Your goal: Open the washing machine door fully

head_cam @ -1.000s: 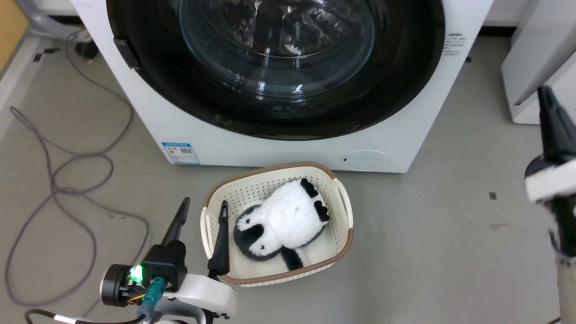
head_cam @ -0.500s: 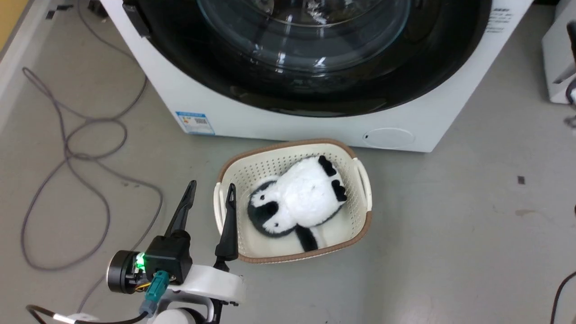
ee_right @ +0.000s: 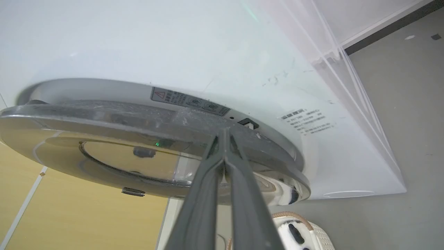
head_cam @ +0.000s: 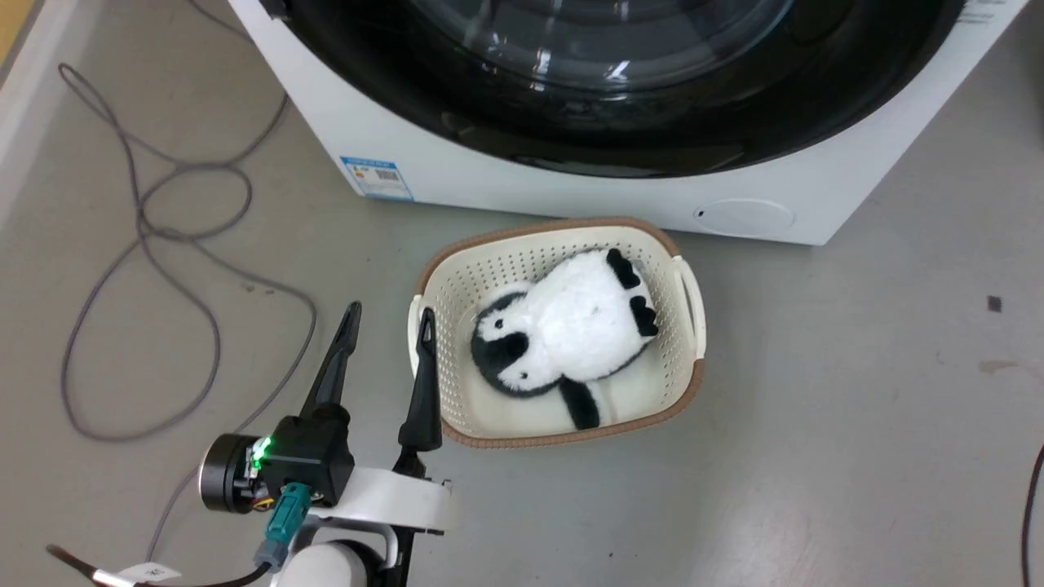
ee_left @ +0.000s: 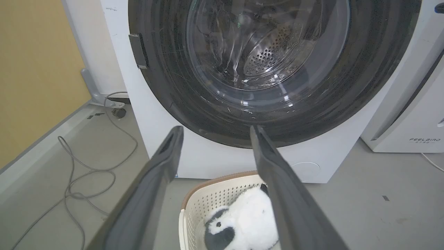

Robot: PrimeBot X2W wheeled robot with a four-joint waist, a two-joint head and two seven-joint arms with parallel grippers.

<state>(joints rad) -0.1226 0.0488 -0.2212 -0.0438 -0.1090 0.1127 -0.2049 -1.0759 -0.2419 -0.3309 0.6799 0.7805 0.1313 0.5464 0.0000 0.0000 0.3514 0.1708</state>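
- The washing machine door (head_cam: 620, 81) looks slightly open, at the far side.
- The right fingers (ee_right: 208, 194) are squeezed together, empty, with their tips at its rim.
- The left fingers (head_cam: 334, 367) are wide open and empty.
- The step seems to be catching the edge. Next, hook it and pull it nearer.

brand word that looks like "FEELBIRD" low on the white appliance (ee_left: 423, 118), blue label sticker (head_cam: 377, 178) on the washing machine (head_cam: 506, 191) front, print way too tiny to read, warning-triangle sticker (ee_right: 189, 100) on the machine's white front, its small print unreadable too
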